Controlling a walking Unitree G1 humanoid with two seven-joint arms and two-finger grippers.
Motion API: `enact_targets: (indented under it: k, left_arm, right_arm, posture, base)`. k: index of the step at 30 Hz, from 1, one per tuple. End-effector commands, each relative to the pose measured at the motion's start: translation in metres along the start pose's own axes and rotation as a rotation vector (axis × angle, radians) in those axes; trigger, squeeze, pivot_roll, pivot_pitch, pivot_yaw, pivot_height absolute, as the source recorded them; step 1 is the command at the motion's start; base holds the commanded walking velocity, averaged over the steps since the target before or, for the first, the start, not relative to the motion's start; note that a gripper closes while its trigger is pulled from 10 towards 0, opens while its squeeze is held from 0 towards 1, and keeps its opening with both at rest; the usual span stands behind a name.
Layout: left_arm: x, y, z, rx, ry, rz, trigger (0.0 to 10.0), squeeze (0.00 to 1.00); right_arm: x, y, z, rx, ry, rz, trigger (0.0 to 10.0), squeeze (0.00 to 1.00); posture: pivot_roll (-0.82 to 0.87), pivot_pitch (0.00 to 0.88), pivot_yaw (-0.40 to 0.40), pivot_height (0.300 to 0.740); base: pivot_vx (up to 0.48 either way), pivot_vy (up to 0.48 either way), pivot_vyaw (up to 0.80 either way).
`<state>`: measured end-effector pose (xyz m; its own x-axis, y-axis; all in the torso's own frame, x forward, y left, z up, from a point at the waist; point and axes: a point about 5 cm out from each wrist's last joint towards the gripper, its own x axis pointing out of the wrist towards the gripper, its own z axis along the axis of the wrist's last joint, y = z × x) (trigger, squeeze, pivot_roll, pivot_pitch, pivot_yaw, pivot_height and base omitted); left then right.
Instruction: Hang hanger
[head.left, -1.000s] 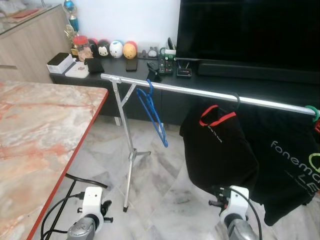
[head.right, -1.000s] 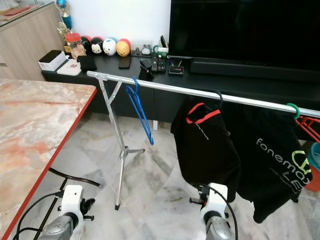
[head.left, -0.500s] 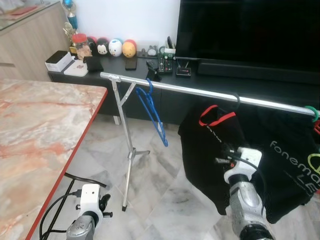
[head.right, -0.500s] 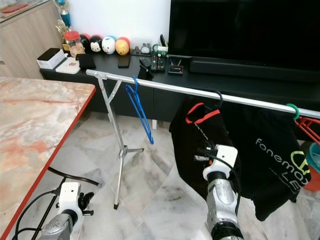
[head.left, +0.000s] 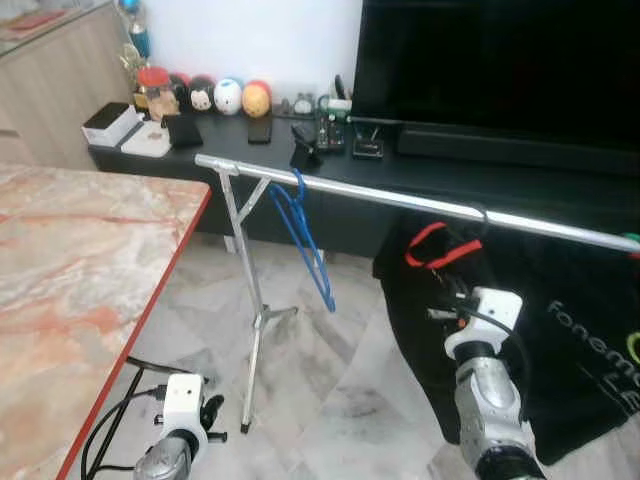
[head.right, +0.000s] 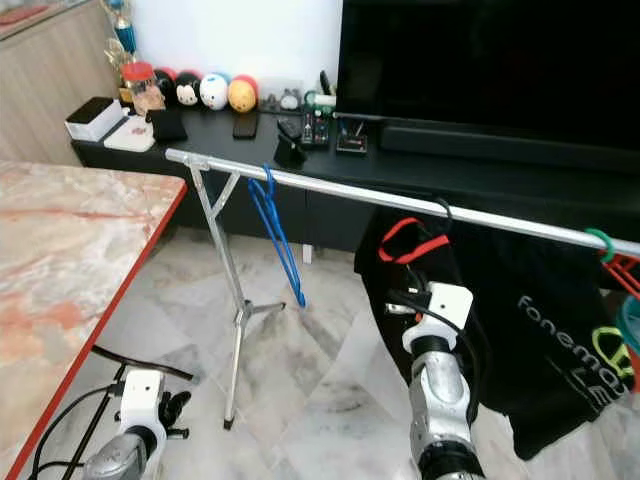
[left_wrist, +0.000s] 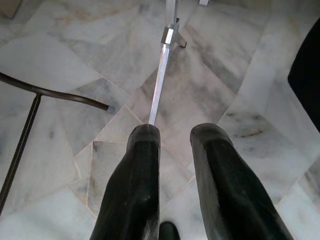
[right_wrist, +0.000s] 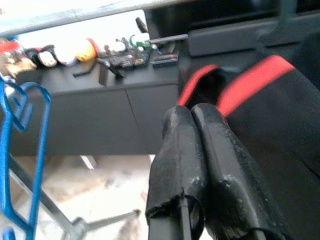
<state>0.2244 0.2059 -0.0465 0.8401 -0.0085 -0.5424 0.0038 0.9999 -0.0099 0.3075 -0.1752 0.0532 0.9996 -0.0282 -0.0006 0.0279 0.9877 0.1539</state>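
Raised from the picture's lower edge a second ago, the right arm is now standing up in front of the black shirt (head.left: 440, 300), its wrist just below the red collar; since half a second ago it has barely shifted.

Left eye view: a blue hanger (head.left: 305, 240) is hanging on the silver rail (head.left: 400, 198), near the stand's (head.left: 250, 300) end, well apart from the shirt. A second black shirt (head.left: 590, 350) is hanging further to the right. The marble table (head.left: 80, 280) is lying at the left, and the left arm is hanging low over the floor (head.left: 330, 380).

Right eye view: the same rail is running from the stand to a green hook (head.right: 598, 240) at the right. Behind it a black cabinet (head.right: 260, 135) is carrying round toys (head.right: 200, 92) under a TV (head.right: 480, 60).

Left wrist view: the left gripper (left_wrist: 175, 137) is pointing down at the floor tiles with its fingers a narrow gap apart, holding nothing; the stand's leg (left_wrist: 160, 80) is lying ahead of it.

Right wrist view: the right gripper (right_wrist: 192, 117) is pressing its fingers together, empty, just before the shirt's red collar (right_wrist: 240, 85). The blue hanger (right_wrist: 27, 155) is showing off to one side, beyond it the cabinet.
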Motion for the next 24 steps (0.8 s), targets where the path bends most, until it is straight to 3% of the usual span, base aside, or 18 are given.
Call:
enact_targets:
  k: [1, 9, 18, 21, 22, 24]
  left_arm:
    - [0.001, -0.005, -0.001, 0.004, 0.012, -0.017, 10.0, 0.0]
    - [-0.001, -0.005, -0.007, -0.001, 0.042, -0.03, 10.0, 0.0]
    - [-0.01, 0.0, -0.026, 0.005, 0.116, -0.011, 10.0, 0.0]
    - [-0.011, 0.002, -0.028, 0.005, 0.131, -0.005, 10.0, 0.0]
    - [-0.011, 0.002, -0.028, 0.006, 0.134, -0.003, 10.0, 0.0]
    - [-0.011, 0.003, -0.028, 0.007, 0.136, -0.002, 10.0, 0.0]
  right_arm:
    - [-0.001, -0.006, -0.001, -0.006, 0.012, -0.017, 10.0, 0.0]
    - [-0.003, -0.003, -0.002, -0.017, 0.018, -0.006, 10.0, 0.0]
    - [-0.027, -0.008, -0.008, -0.047, 0.028, 0.008, 10.0, 0.0]
    - [-0.034, -0.019, -0.006, -0.078, 0.045, -0.014, 10.0, 0.0]
    - [-0.036, -0.022, -0.002, -0.084, 0.04, -0.019, 10.0, 1.0]
    - [-0.037, -0.024, 0.003, -0.094, 0.038, -0.02, 10.0, 1.0]
  posture:
    - [0.06, 0.0, -0.013, 0.74]
    - [0.06, 0.0, -0.019, 0.74]
    - [0.04, 0.0, -0.023, 0.74]
    - [0.04, 0.0, -0.021, 0.74]
    - [0.04, 0.0, -0.021, 0.74]
    - [0.03, 0.0, -0.021, 0.74]
  base:
    - [0.33, 0.0, 0.0]
    - [0.034, 0.0, 0.0]
    - [0.0, 0.0, 0.0]
    - [0.0, 0.0, 0.0]
    - [0.0, 0.0, 0.0]
    - [0.0, 0.0, 0.0]
